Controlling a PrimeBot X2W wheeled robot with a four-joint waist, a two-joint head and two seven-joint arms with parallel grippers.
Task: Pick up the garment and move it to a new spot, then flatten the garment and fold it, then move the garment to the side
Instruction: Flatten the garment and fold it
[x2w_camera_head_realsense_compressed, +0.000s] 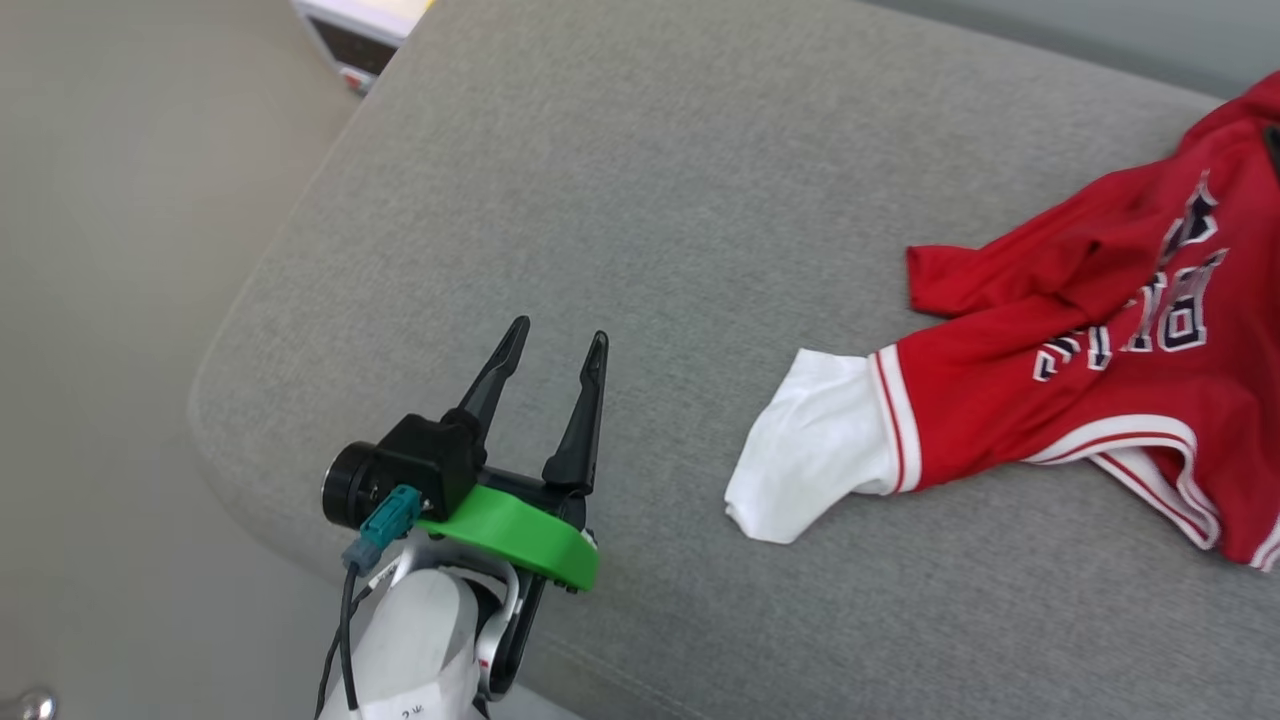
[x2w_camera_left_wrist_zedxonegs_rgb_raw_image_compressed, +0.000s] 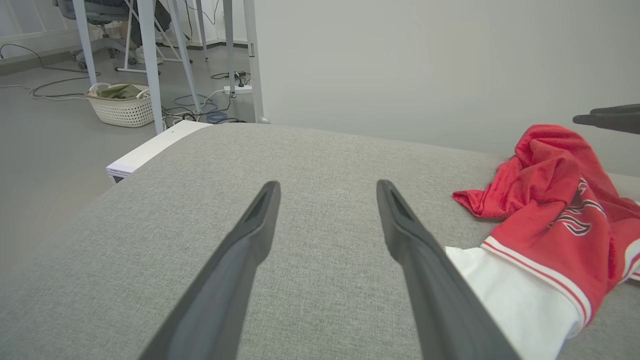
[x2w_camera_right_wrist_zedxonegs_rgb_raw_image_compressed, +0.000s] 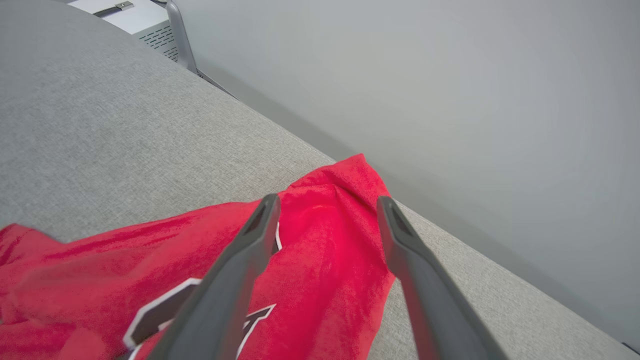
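The garment (x2w_camera_head_realsense_compressed: 1110, 330), a red jersey with black white-outlined lettering, lies crumpled on the right of the grey cushion (x2w_camera_head_realsense_compressed: 650, 200). Its white sleeve (x2w_camera_head_realsense_compressed: 810, 455) with striped trim points left. My left gripper (x2w_camera_head_realsense_compressed: 558, 335) hovers open and empty over bare cushion, left of the sleeve. In the left wrist view the left gripper (x2w_camera_left_wrist_zedxonegs_rgb_raw_image_compressed: 327, 185) has the sleeve (x2w_camera_left_wrist_zedxonegs_rgb_raw_image_compressed: 505, 295) just beside its right finger, and the garment (x2w_camera_left_wrist_zedxonegs_rgb_raw_image_compressed: 550, 200) bunches up beyond. My right gripper (x2w_camera_right_wrist_zedxonegs_rgb_raw_image_compressed: 327, 200) is open just above the garment's (x2w_camera_right_wrist_zedxonegs_rgb_raw_image_compressed: 325, 245) far red corner near the wall. The right gripper's dark fingers (x2w_camera_left_wrist_zedxonegs_rgb_raw_image_compressed: 610, 117) hang over the garment's raised part.
The cushion's rounded edge drops to the floor (x2w_camera_head_realsense_compressed: 110, 300) on the left. A white device (x2w_camera_head_realsense_compressed: 350, 35) stands beyond the far left corner. A pale wall (x2w_camera_right_wrist_zedxonegs_rgb_raw_image_compressed: 450, 75) runs close behind the cushion. A white basket (x2w_camera_left_wrist_zedxonegs_rgb_raw_image_compressed: 122, 102) and metal table legs (x2w_camera_left_wrist_zedxonegs_rgb_raw_image_compressed: 150, 60) stand farther off.
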